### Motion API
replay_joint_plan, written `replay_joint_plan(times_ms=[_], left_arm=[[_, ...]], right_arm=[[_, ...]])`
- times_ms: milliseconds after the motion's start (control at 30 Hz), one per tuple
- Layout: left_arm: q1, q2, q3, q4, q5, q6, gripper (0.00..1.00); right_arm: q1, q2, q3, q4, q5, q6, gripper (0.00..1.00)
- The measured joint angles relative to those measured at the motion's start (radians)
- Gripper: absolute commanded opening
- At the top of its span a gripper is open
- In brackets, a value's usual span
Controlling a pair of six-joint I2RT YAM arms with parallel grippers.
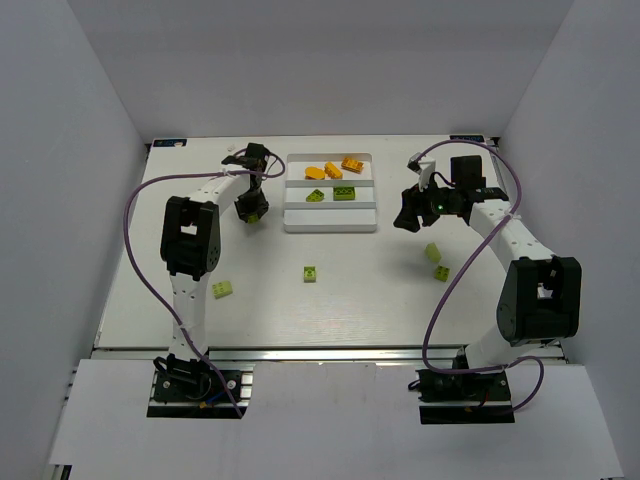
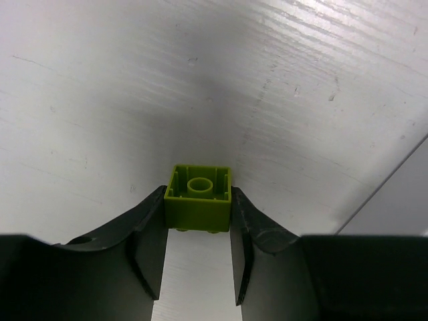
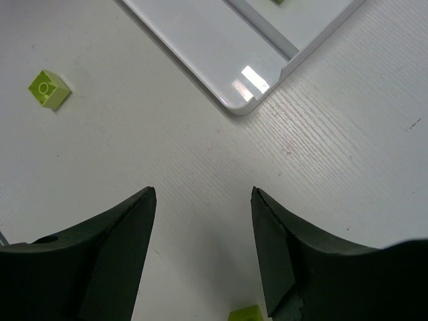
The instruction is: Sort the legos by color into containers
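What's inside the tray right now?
Three orange bricks in the far compartment, two green bricks in the middle one. The near one shows none. Nothing covers the tray from above.

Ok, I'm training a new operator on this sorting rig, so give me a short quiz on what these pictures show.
1. True or false: the left claw is shut on a lime-green studded plastic brick.
2. Seen from the arms, in which compartment of the white three-compartment plastic tray do the orange plastic bricks lie? A) farthest B) middle C) nearest
3. How many loose lime-green bricks lie on the white table, outside the tray and unheld?
Key: 1 true; 2 A; 3 four.
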Motion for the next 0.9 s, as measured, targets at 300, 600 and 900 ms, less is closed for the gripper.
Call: replay_joint_plan(times_ms=[300,600,900], left_arm=[[-0.005,-0.014,0.002,0.008,0.06,0.009,0.11],[-0.066,-0.249,-0.044,0.214,0.354,-0.045,0.11],[-0.092,-0.065,0.15,0.289,0.465,-0.143,0.13]], right_arm=[[0.0,0.0,0.003,-0.022,0.001,-0.006,0.58],[-0.001,-0.016,0.007,-0.052,0.022,-0.016,0.41],[-0.001,-0.037,0.007,-0.05,0.029,-0.005,0.51]])
